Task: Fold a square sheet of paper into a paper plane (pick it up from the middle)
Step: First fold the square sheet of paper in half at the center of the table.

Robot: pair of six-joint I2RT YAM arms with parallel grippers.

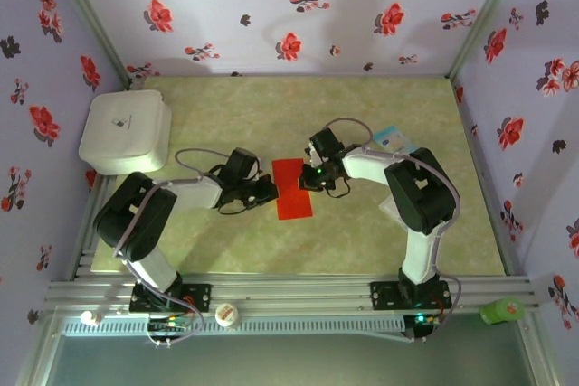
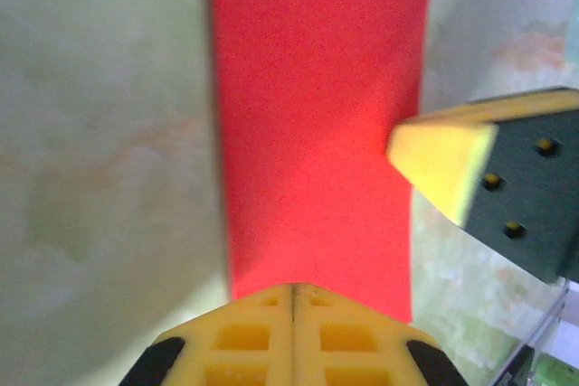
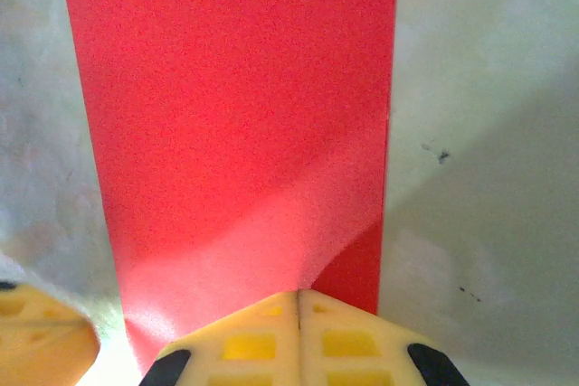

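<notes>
The square sheet of paper is bright red and lies mid-table as a tall, narrow rectangle. It is not a paper plane in shape. My left gripper is shut, its tips over the paper's left edge, and the paper lies flat there. My right gripper is shut at the opposite edge. In the right wrist view its tips meet a top layer of the paper that rises to them over a darker layer. The right gripper's finger shows in the left wrist view.
A white box sits at the back left. A light-blue-and-white packet lies behind the right arm. A white cap and a green object rest on the front rail. Flowered walls close in three sides.
</notes>
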